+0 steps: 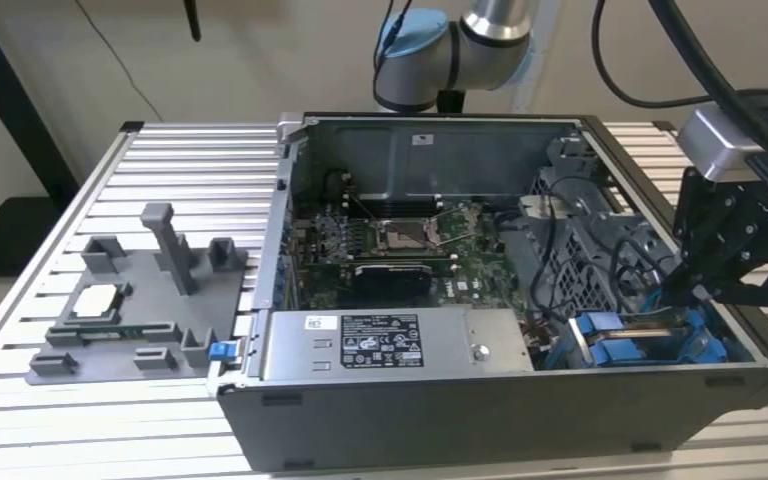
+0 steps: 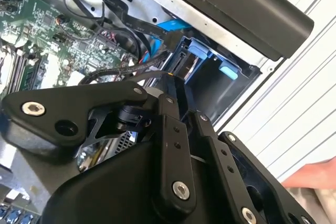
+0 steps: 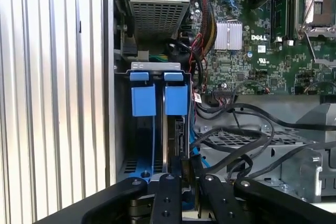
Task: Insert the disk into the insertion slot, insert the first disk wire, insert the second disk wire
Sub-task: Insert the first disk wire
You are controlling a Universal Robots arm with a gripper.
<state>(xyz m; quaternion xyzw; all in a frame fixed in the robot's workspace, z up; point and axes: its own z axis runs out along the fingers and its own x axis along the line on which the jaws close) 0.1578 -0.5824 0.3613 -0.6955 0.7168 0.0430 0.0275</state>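
- Blue carrier tabs are seen standing side by side at the mouth of the grey sheet-metal drive cage, in the corner of the open computer case [image 1: 491,420].
- The disk [image 3: 176,99] is seen in its blue frame, seated on edge in the insertion slot [image 3: 156,66] on the side nearer the motherboard [image 3: 252,61].
- The black gripper [image 3: 189,174] is held directly over the end of the disk that lies away from the blue tabs, just at the cage; in the exterior view it [image 1: 688,295] is reached down into the case from that view's right.
- The gripper is closed; whether it is clamped on anything cannot be told.
- Black wires [image 3: 236,145] are draped over the perforated metal beside the cage, and some are led close to the gripper.
- The grey power supply box [image 1: 384,345] is mounted beside the cage.
- The case is set on a slatted metal surface [image 1: 184,170], with a grey fixture [image 1: 144,300] at the exterior view's left.
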